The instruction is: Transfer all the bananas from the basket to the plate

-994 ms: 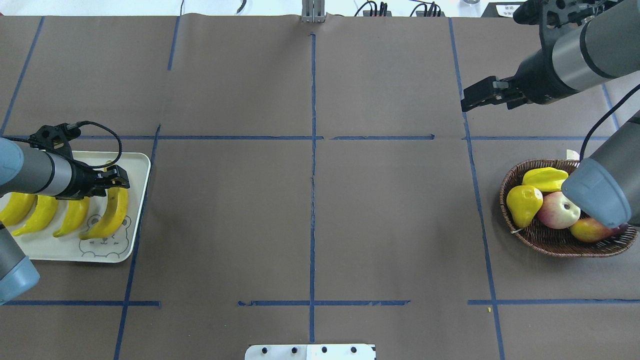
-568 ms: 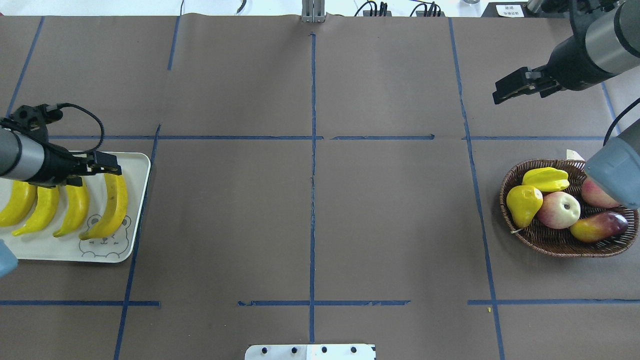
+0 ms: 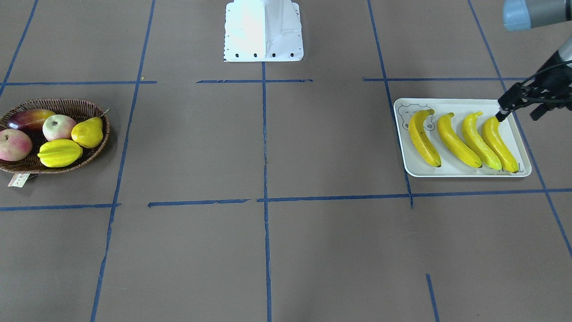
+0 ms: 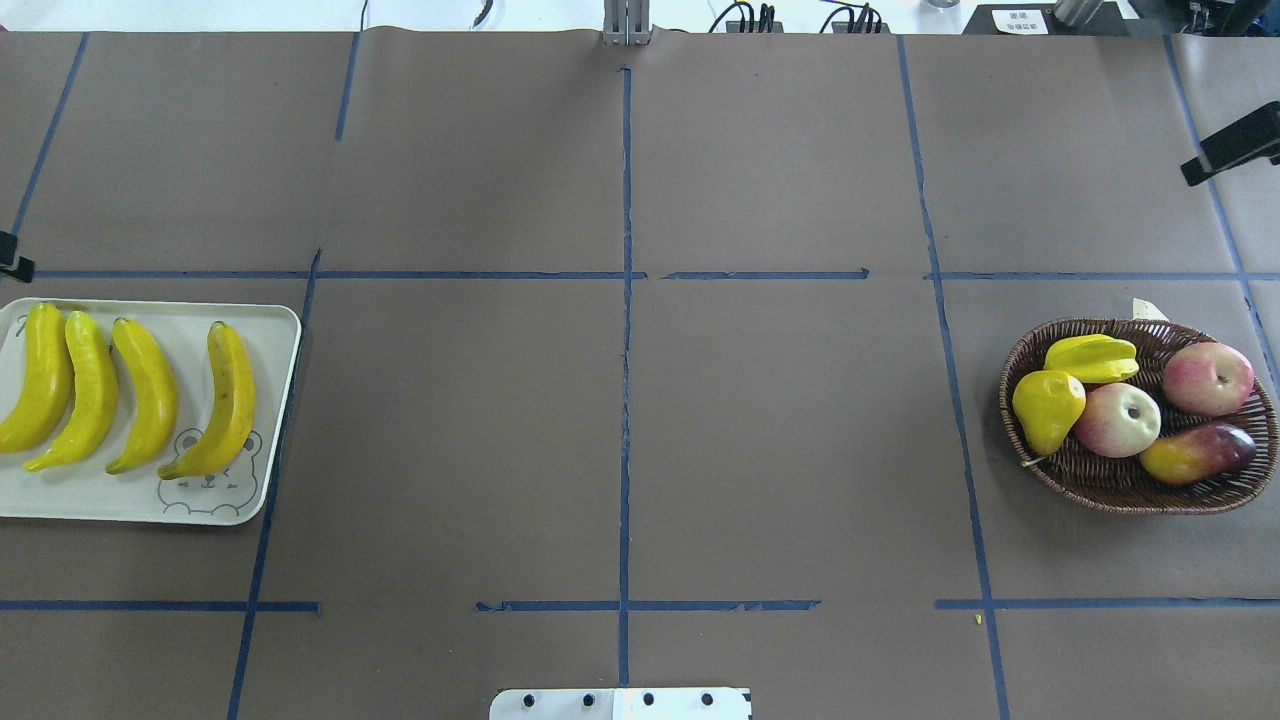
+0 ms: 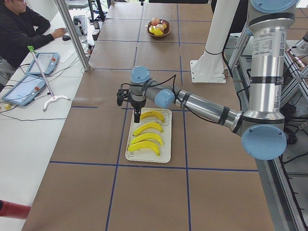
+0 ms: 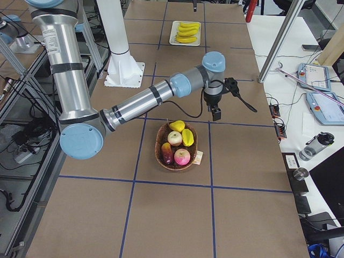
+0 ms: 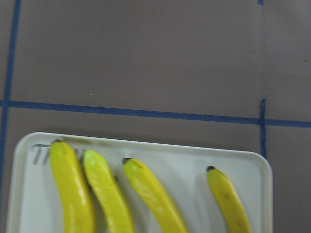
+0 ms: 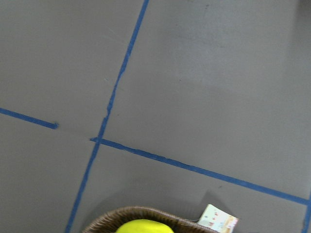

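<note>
black right end effector (image 4: 1200, 168), mostly beyond overhead edge, grip unclear

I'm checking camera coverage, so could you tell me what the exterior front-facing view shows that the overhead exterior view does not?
Only the front-facing view shows the left gripper properly, near the plate's corner; the overhead catches just a sliver. Only the overhead shows the right gripper, at its right edge. Both show four bananas on the plate, and the basket holding other fruit but no banana.
</note>
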{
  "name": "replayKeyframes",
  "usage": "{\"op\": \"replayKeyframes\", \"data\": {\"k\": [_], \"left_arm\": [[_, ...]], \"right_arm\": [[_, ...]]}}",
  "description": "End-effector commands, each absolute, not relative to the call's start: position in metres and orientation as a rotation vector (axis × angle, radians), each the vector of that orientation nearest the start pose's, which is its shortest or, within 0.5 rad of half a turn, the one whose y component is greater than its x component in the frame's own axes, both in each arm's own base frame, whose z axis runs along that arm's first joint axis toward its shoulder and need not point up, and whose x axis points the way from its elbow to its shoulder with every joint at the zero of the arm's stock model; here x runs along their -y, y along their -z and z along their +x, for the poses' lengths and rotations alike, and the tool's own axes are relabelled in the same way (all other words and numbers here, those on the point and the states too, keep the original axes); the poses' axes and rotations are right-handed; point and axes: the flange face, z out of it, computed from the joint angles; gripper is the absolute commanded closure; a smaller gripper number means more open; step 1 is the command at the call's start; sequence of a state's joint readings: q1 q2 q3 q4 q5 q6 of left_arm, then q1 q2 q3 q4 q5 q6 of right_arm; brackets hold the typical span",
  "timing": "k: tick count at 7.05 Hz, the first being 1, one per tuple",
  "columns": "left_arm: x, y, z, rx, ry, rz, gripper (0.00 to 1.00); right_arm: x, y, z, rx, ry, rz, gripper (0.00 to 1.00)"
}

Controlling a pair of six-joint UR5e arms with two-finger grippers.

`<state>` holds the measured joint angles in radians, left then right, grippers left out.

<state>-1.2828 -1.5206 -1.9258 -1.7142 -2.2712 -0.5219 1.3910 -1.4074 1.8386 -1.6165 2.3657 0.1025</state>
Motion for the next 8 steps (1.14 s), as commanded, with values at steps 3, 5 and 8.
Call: {"op": "replayKeyframes", "data": {"k": [3,5,8], "left_arm": [[0.445,-0.642,-0.060,-0.819,-0.003,0.026,0.01],[0.438,-0.665,-0.061,-0.818,-0.008,-0.002,0.01],[0.444,-0.654,-0.067,-0.818,0.022,-0.020,0.00]], "right_arm": [[0.503,-0.641,0.060,0.901,0.208,0.100,0.00],[0.501,-0.655,0.075,0.881,0.170,0.085,0.00],[0.483,-0.674,0.094,0.886,0.105,0.062,0.00]]}}
